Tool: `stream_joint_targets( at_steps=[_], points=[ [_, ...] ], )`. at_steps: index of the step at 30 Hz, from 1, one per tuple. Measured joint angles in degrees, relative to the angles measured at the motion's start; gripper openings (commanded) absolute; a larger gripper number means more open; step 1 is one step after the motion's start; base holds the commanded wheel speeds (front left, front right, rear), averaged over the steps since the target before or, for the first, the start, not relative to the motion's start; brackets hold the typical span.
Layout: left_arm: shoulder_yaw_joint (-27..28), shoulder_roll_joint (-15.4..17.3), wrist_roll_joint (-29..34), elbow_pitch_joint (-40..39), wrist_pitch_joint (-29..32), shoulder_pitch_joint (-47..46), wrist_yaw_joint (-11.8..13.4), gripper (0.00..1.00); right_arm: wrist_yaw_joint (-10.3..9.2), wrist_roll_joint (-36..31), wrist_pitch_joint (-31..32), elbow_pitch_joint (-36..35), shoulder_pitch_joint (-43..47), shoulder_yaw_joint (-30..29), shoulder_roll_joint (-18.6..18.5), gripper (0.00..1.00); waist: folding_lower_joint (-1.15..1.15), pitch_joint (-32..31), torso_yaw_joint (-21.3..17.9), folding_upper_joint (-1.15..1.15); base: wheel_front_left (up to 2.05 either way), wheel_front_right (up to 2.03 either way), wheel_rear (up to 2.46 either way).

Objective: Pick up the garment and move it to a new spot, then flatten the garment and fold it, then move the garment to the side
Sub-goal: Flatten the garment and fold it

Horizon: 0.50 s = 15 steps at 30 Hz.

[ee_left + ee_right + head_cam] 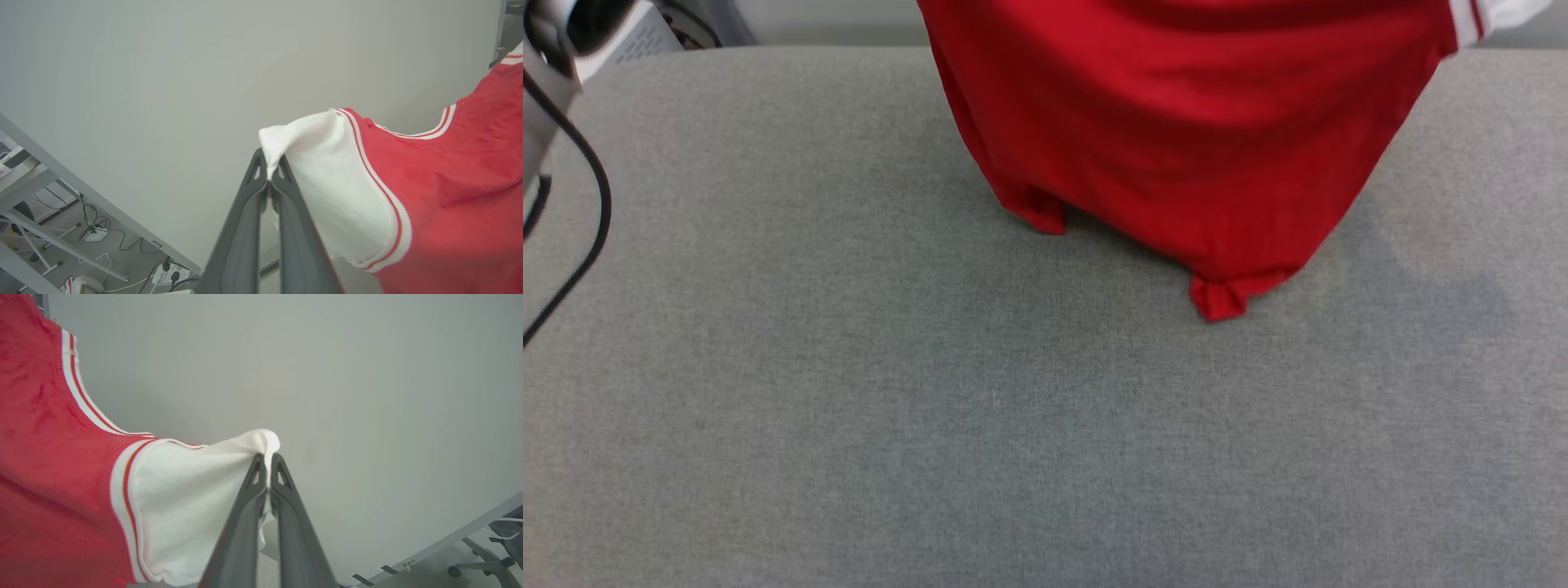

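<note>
- Charcoal fingers of the left gripper (269, 173) are pinched tight on the tip of a white sleeve (327, 192), with nothing but cloth between the jaws.
- The right gripper (267, 467) is clamped in the same way on the other sleeve (192, 506).
- Between the two grips the garment (1176, 122) hangs in the air as a red sheet. Striped trim (394, 212) edges each sleeve, and the neckline (425, 132) sags in the middle.
- Its lower hem reaches the grey fabric table (849, 425). One curled corner (1217, 298) appears to touch down toward the robot's right, and a second corner (1037, 214) sits further back.
- The step in hand looks like spreading the shirt flat at its new spot.
  - Both sleeves should stay level and well apart so the chest stays taut.
  - The hem can anchor on the table while the arms lower evenly, so the body lays out away from it.
  - The two curled corners will likely trap a fold unless the cloth is dragged slightly to open them.
- No lettering, number or label can be read on the red faces turned to the cameras.
</note>
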Motion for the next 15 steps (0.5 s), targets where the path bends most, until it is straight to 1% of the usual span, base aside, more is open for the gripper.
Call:
stream_joint_targets(
  at_steps=[6, 9, 15],
  points=[
    [0.47, -3.13, 2.36, 4.95, -1.86, -9.26, -0.08, 0.00, 0.00, -2.65, 0.25, 6.25, -12.76, 2.69, 2.12, 0.00, 0.00, 4.25, -0.37, 0.00, 0.00, 0.00, 0.00],
    [1.03, -4.82, 4.66, 7.79, -4.15, -14.33, -0.24, 0.00, 0.00, -3.75, -0.80, 9.64, -19.26, 2.75, 3.79, 0.00, 0.00, 6.66, -0.58, 0.00, 0.00, 0.00, 0.00],
    [2.85, -7.87, 6.79, 13.56, -8.45, -23.22, -0.21, 0.00, 0.00, -6.77, -3.21, 16.14, -32.00, 2.89, 5.69, 0.00, 0.00, 11.55, -1.03, 0.00, 0.00, 0.00, 0.00]
  ],
)
